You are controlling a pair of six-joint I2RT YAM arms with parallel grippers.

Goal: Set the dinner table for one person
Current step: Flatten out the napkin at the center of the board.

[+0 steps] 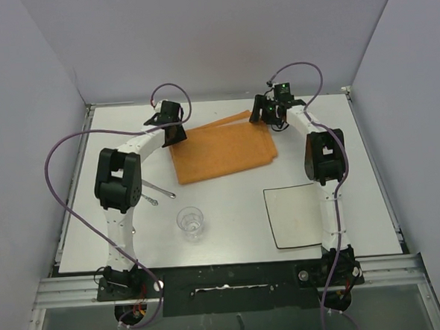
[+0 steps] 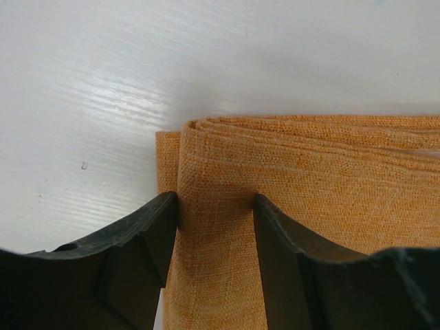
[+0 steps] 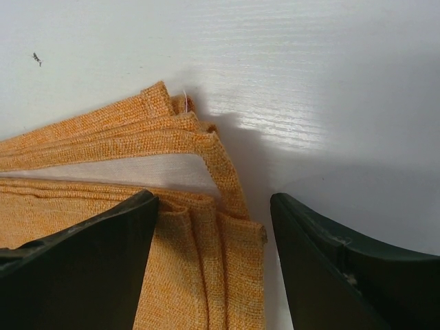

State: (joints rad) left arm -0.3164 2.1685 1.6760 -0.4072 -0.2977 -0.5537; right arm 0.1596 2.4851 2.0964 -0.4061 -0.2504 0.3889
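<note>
I'm on the opening step, spreading the orange mat (image 1: 221,151), which lies folded toward the far middle of the dinner tabletop (image 1: 232,239). My left tool (image 2: 215,203) has a finger on either side of a ridge of cloth at the mat's far left corner, not yet pinching it. My right tool (image 3: 214,199) stands spread over the far right corner, one finger above cloth and one above bare tabletop. Next I'd close both tools on their corners, then draw both corners evenly to unfold. The plate (image 1: 294,214) and glass (image 1: 190,220) wait nearer me.
</note>
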